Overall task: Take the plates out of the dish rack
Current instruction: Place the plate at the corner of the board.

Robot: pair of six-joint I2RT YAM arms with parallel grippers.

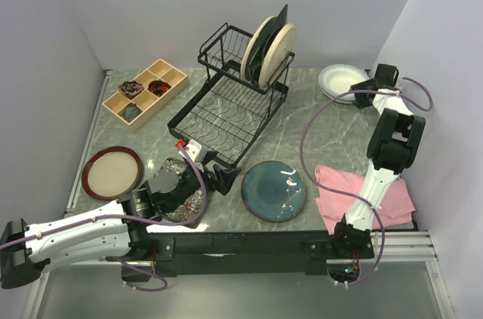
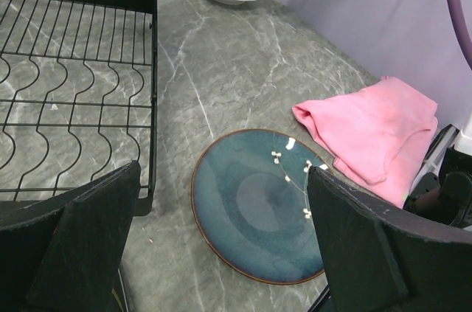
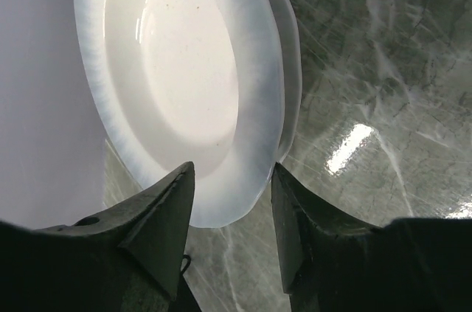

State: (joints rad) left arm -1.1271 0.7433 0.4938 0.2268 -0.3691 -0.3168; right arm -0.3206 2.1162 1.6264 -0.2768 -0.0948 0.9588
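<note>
At two o'clock, the stiff, slick, breakable white plates (image 1: 341,78) are best taken by the rim; the right gripper (image 3: 230,170) is held half-open above them, the left gripper (image 2: 223,170) wide.

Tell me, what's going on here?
Two robot arms are emptying a dish rack. Several plates stand upright in it, not yet unloaded. The right gripper hovers, jaws apart, at the white plates stacked in the far corner. The left gripper hangs wide open near a teal plate lying beside the rack.
</note>
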